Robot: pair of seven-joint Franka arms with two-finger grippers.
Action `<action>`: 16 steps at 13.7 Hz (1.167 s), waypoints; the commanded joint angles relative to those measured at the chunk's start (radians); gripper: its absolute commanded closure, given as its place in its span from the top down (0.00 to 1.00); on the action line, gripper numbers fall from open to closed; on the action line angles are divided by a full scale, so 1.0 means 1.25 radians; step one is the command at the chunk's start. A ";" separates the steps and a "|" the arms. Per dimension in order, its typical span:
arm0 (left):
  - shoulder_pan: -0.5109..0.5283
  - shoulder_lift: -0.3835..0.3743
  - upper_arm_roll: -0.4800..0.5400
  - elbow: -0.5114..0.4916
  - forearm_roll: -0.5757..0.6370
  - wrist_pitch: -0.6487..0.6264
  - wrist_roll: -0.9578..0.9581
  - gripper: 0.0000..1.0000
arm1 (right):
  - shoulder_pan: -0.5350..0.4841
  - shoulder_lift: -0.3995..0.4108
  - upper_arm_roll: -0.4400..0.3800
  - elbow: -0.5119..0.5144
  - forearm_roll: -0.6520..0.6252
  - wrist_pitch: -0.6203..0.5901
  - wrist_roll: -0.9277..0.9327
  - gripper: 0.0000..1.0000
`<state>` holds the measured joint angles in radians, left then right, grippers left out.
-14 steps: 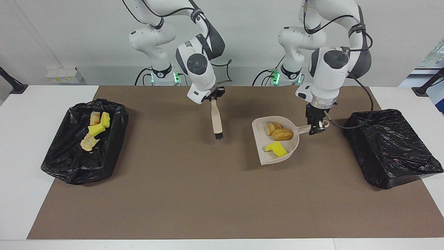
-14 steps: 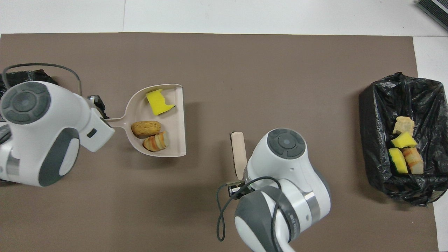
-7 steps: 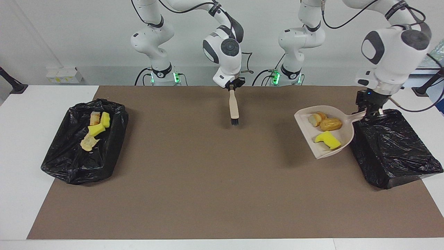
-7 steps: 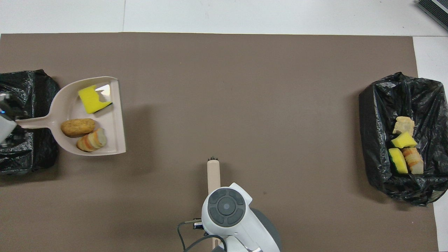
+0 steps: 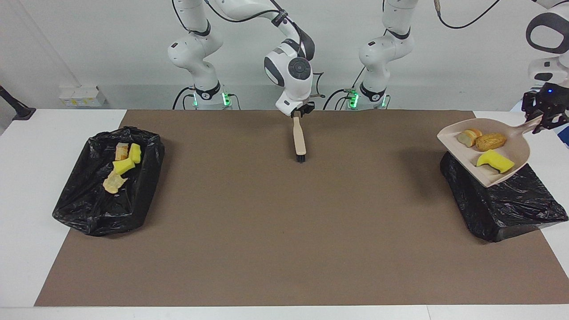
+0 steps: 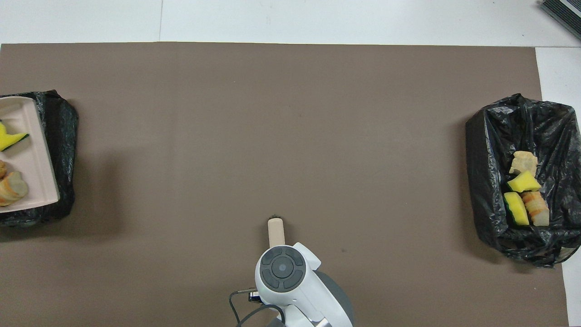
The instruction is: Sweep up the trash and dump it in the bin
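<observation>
Now that the left gripper (image 5: 543, 119), fingers clamped on the dustpan (image 5: 491, 155), has carried its scraps (image 5: 491, 141) over the bin (image 5: 502, 200), dumping comes next; the right gripper (image 5: 298, 114) is opening, brush (image 5: 299, 140) in its fingers, grip tightness unclear.

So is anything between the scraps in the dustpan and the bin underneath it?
Yes, the dustpan's floor. The left gripper holds the dustpan by its handle over the black-bagged bin, with three scraps in the pan. The bag looks draped over the bin; I cannot tell whether its mouth is open.

White arms (image 5: 195, 40), grey joint caps, black cables, green base lights.
</observation>
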<state>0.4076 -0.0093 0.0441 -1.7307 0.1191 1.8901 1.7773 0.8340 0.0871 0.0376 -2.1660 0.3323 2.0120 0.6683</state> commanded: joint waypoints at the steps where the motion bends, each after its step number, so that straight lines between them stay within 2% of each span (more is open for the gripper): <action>1: 0.041 0.045 0.009 0.075 0.022 0.017 0.030 0.00 | -0.057 0.020 -0.002 0.078 -0.001 -0.057 -0.023 1.00; 4: 0.041 0.050 0.009 0.073 0.146 0.077 0.030 0.00 | -0.148 0.013 -0.007 0.145 -0.015 -0.094 -0.069 1.00; 8: 0.041 0.085 0.009 0.067 0.282 0.122 0.040 0.00 | -0.267 0.011 -0.007 0.218 -0.123 -0.133 -0.147 1.00; 10: 0.034 0.109 0.009 0.064 0.334 0.132 0.037 0.00 | -0.335 0.017 -0.004 0.258 -0.172 -0.169 -0.215 1.00; 14: -0.009 0.146 0.008 0.071 0.443 0.135 0.020 0.00 | -0.463 0.016 -0.008 0.297 -0.234 -0.170 -0.351 1.00; 16: -0.011 0.149 0.008 0.073 0.468 0.132 0.010 0.00 | -0.522 0.011 -0.008 0.349 -0.302 -0.174 -0.402 1.00</action>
<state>0.4079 0.1627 0.0420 -1.6668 0.6641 2.0536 1.7997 0.2413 0.0911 0.0145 -1.8022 0.0090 1.8242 0.2212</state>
